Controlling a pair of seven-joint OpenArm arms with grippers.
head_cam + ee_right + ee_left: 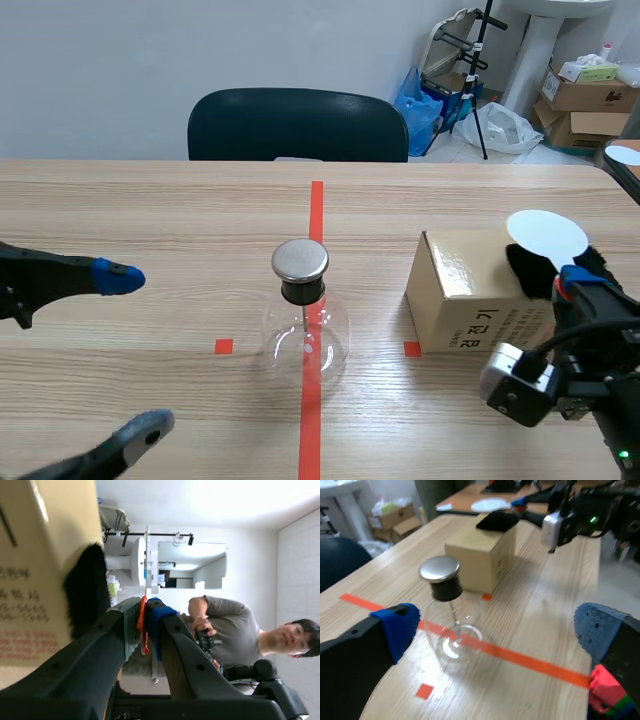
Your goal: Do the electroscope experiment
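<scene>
The electroscope, a clear round flask (305, 335) with a black neck and a metal cap (300, 260), stands on the table's middle tape line. My left gripper (132, 355) is open to its left; in the left wrist view the flask (452, 630) stands ahead, between the blue pads (397, 627). To the right a cardboard box (465, 295) carries a black fur piece (528, 270). My right gripper (575, 283) is shut on the orange handle (143, 625) of a white disc paddle (547, 236), which is held over the fur (87, 595).
A dark chair (298, 125) stands at the table's far edge. Cardboard boxes (585, 95) and a tripod stand on the floor behind. Orange tape (312, 400) runs down the table's middle. A person (240, 630) shows in the right wrist view's background.
</scene>
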